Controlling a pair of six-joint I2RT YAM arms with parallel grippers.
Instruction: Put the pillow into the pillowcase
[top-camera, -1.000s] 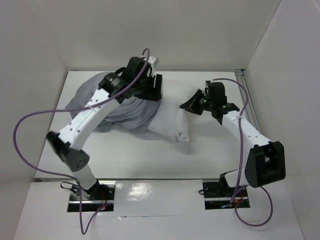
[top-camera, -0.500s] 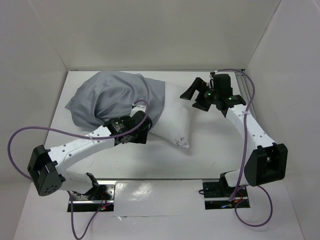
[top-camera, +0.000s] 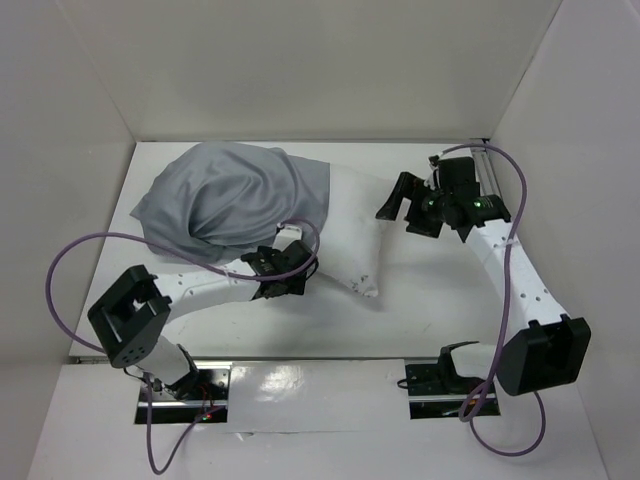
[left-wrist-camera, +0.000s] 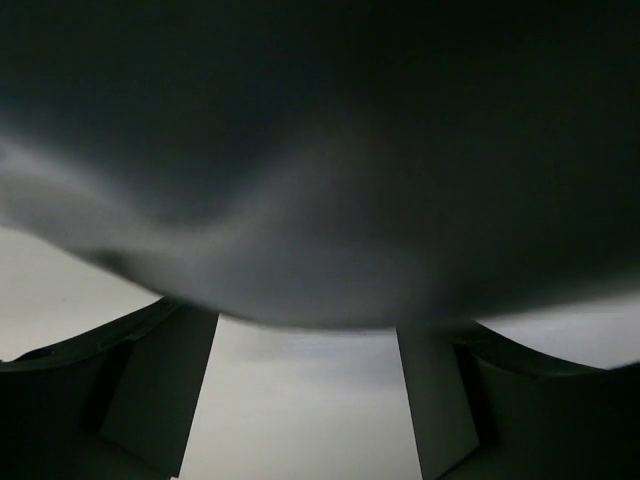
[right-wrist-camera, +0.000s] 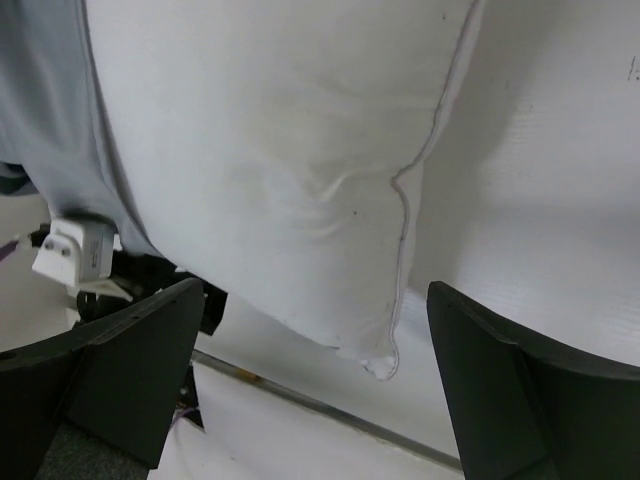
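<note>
Pillow (top-camera: 350, 228) partly inside pillowcase (top-camera: 230, 195). Left gripper (top-camera: 292, 272) released at the near hem; right gripper (top-camera: 393, 200) released by the exposed right end. Grip the hem first, then push leftward.

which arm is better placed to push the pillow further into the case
Right. The right gripper, open, sits at the bare end of the pillow, which sticks out of the pillowcase toward it. The left gripper is low at the case's near edge, probably better for holding it.
</note>
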